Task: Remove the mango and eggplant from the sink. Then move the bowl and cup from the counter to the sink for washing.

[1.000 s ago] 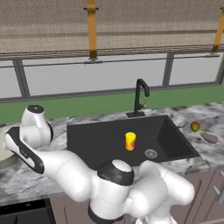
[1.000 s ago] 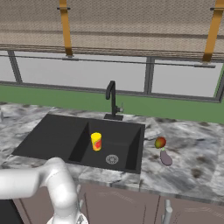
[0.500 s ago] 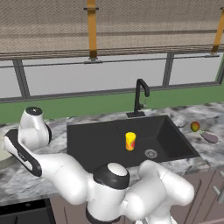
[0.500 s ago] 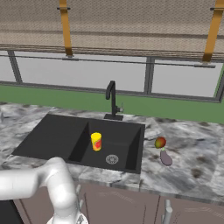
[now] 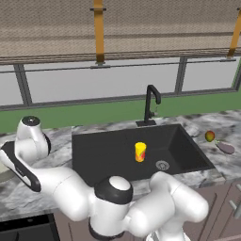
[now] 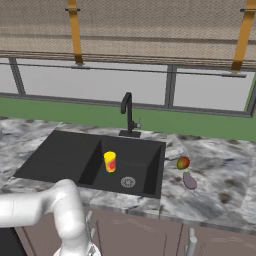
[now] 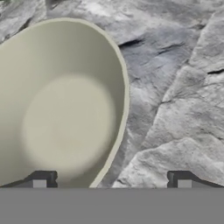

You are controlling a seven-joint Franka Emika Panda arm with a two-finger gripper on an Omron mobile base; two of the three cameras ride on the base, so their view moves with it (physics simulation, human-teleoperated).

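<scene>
My gripper (image 7: 111, 183) stands fully open with nothing held, hanging over the bowl (image 7: 57, 105), whose near rim passes between my two fingertips (image 7: 40, 180), one tip over the basin and the other over bare marble counter (image 7: 175, 87). I judge the bowl rigid, smooth-walled, light and likely slippery, so the thin rim is the only sound hold: one pad inside, one outside, squeezed square and lifted level. Well off to my right, the cup (image 5: 140, 151) stands upright in the sink (image 5: 103, 150), with the mango (image 5: 210, 136) and eggplant (image 5: 225, 147) beyond on the counter.
</scene>
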